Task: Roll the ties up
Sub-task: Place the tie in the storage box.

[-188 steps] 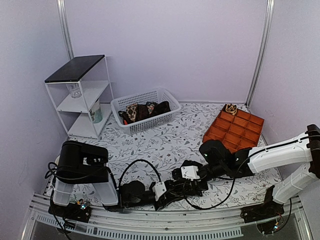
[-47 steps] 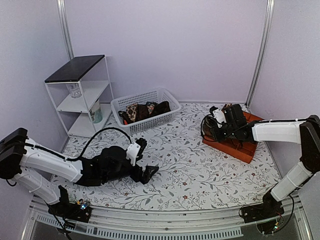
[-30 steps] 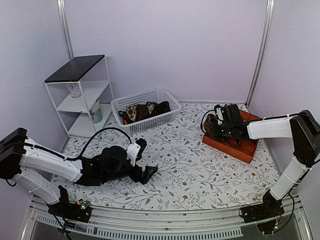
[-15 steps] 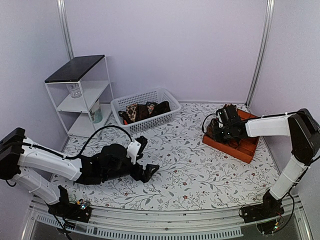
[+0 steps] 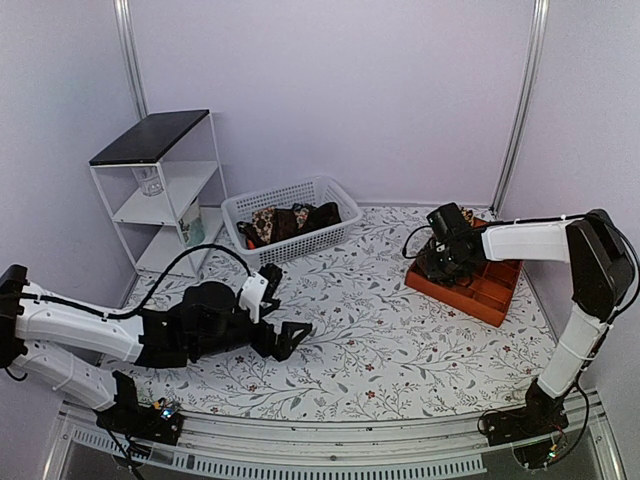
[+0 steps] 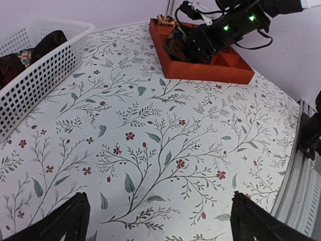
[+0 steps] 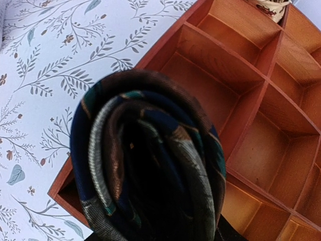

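A rolled dark tie (image 7: 150,165) with navy, teal and brown print fills the right wrist view. My right gripper (image 5: 441,262) is shut on it just above the near-left compartments of the orange divided tray (image 5: 492,287); its fingers are hidden behind the roll. A small tan rolled tie (image 6: 166,20) sits in the tray's far corner. More ties (image 5: 287,221) lie bunched in the white basket (image 5: 300,251). My left gripper (image 5: 284,310) hovers low over the floral tablecloth, open wide with nothing between its fingers (image 6: 65,223).
A white three-tier shelf (image 5: 160,190) with a dark top stands at the back left, a glass jar on it. The tray's other compartments (image 7: 251,145) show bare wood. The metal rail runs along the near table edge (image 6: 301,165).
My right arm has moved well back and now holds the rolled tie over the tray's left side. The left arm has drawn back to the left, its gripper now opened wide.
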You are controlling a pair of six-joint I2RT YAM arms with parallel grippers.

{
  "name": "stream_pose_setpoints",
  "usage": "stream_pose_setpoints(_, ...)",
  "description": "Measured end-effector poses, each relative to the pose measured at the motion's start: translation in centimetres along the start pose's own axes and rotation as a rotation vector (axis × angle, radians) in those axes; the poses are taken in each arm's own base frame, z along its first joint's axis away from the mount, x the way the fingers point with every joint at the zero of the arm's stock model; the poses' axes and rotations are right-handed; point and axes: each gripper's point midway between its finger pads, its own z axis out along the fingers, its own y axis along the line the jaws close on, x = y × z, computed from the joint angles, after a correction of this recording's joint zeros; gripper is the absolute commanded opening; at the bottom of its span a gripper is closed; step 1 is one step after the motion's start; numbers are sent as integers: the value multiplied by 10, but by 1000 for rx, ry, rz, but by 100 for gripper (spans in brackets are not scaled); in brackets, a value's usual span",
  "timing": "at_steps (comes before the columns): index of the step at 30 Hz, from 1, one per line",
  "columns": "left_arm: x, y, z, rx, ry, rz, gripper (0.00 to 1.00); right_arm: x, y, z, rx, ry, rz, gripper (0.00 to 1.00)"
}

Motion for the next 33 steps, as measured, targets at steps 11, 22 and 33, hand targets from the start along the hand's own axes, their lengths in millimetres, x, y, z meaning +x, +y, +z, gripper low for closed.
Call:
stream_pose_setpoints(11,15,5,-3,-7,26,-11,98,11,-8,-4,66,50,5,44)
stream_pose_setpoints(22,12,7,-10,-5,8,-19,98,18,-8,1,142,98,-46,44)
stream_pose_setpoints(33,11,12,-18,-15,-13,-40,99,16,-7,10,180,138,-104,45)
